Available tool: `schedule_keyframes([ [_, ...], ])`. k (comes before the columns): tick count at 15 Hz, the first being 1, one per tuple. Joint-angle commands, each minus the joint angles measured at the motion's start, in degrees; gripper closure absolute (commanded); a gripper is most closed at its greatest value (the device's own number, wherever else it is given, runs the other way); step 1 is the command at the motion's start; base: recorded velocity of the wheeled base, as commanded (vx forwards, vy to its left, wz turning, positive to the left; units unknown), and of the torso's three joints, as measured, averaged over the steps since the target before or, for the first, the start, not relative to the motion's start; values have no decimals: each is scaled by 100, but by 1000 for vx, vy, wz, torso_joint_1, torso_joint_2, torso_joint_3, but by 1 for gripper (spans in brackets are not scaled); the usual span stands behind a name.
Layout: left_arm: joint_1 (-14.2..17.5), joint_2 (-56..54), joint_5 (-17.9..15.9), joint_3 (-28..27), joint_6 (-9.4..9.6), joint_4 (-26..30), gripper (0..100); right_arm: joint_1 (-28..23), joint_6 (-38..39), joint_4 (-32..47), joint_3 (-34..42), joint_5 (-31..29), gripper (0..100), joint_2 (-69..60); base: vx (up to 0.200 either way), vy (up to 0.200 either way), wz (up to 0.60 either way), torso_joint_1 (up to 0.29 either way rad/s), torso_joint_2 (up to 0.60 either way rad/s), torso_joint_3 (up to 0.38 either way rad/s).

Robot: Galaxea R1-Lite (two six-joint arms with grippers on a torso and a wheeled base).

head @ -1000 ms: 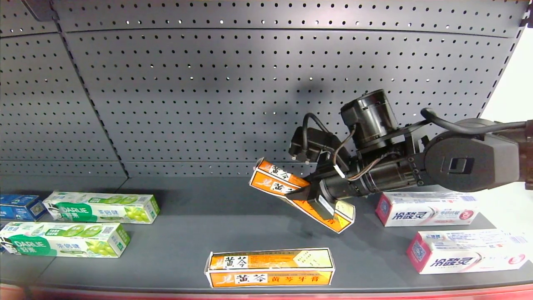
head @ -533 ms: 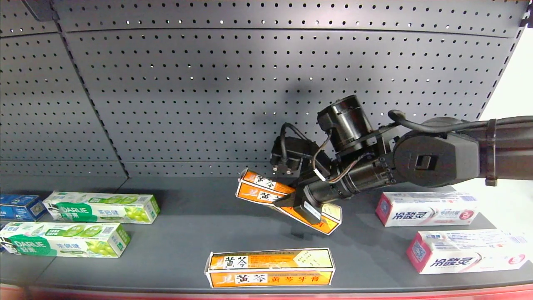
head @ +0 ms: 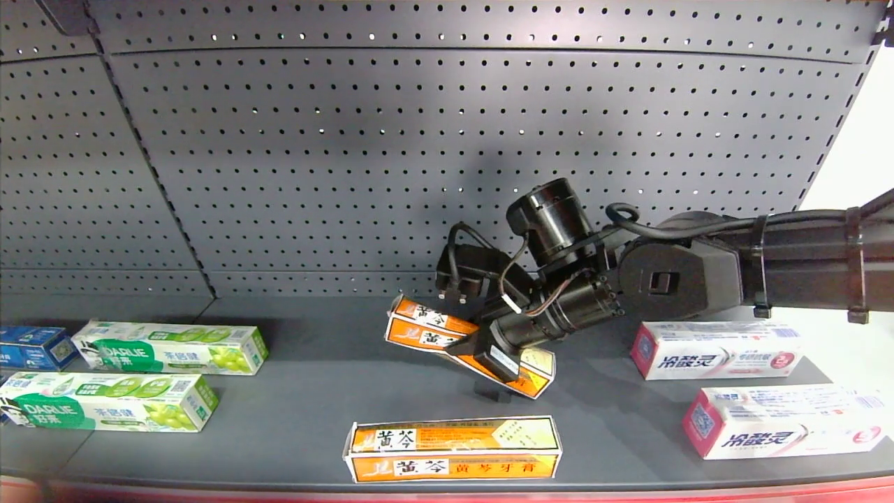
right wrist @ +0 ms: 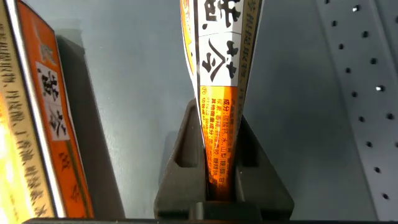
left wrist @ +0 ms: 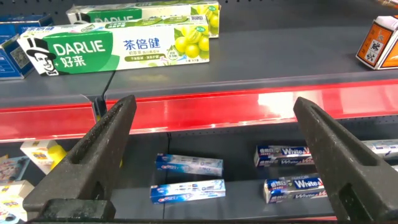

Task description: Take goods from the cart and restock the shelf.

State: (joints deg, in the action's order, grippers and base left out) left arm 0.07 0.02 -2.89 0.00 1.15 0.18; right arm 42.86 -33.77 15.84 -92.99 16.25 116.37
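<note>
Right arm is in over the shelf (head: 328, 377) from the right side, and the right gripper (head: 485, 353) has its fingers clamped on an orange toothpaste box (head: 422, 326), pinching it across the narrow sides. The box hangs at a slant above the middle of the shelf, the end near the pegboard back panel (head: 349, 175) riding higher and the other end dipping low toward the grey surface (touching it or just clear, I cannot tell). From the right wrist view the grip looks tight, with the carton squeezed thin between the two pads and flaring out beyond them. A second orange box (head: 452, 448) lies flat along the front edge of the shelf, in front of the held one and apart from it. To the left sit two green boxes, one behind (head: 171, 347) and one in front (head: 108, 402), with a blue box (head: 31, 347) at the far left. To the right lie two white-and-red boxes, rear (head: 716, 349) and front (head: 782, 421). Down low, the left gripper (left wrist: 216, 106) sits with its fingers spread wide and nothing between them, level with the red front strip (left wrist: 217, 109) of the shelf, and small blue-and-white cartons (left wrist: 188, 165) rest on the shelf below.
</note>
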Motion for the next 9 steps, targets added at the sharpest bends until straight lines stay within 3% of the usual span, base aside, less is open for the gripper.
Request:
schedule_keyframes([
  [1, 1, -2, -1, 0, 0, -1, 0, 12, -7, -2, -9, 1, 100, 79, 0, 0, 0, 0, 0, 0],
  [9, 1, -2, -1, 0, 0, -1, 0, 12, -192, -2, -9, 10, 100, 254, 0, 0, 0, 0, 0, 0],
])
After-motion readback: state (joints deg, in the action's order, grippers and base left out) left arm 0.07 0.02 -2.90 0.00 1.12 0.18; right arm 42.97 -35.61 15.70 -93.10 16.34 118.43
